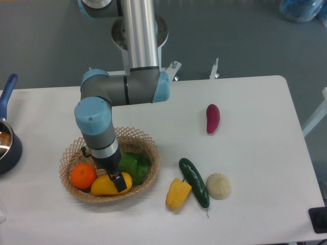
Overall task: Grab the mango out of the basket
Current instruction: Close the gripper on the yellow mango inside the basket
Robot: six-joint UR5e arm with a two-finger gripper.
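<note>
The mango (pixel 103 186), glossy yellow and oblong, lies at the front of the wicker basket (pixel 145 144). My gripper (pixel 115 180) points straight down onto the mango's middle, one dark finger showing on its near side. Whether the jaws have closed on the fruit cannot be made out; the arm hides the far finger. The mango still rests low in the basket.
An orange (pixel 83 176) and a green pepper (pixel 134 165) share the basket. On the table to the right lie a yellow corn piece (pixel 178 194), a cucumber (pixel 194 182), a pale round bun (pixel 218 185) and a purple sweet potato (pixel 212 118). A blue pot (pixel 6 143) sits at the left edge.
</note>
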